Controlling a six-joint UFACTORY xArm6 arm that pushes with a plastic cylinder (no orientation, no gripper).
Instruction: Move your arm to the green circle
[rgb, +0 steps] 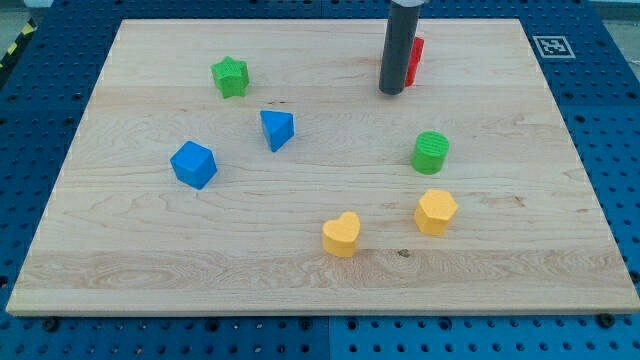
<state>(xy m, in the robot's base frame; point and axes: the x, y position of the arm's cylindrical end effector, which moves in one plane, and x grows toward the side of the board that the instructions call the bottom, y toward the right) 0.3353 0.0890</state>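
Green circle (431, 152) lies untouched right of centre on worktop (130, 260); tip (391, 92) is parked far behind it, against red block (415, 60); end effector grasps nothing, being a bare rod.

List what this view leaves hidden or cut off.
- Red block: mostly hidden behind the rod; shape unclear.
- Rod above my tip: cut off by the view's top edge; the arm is unseen.
- Marker at the board's top right corner: too small to read.
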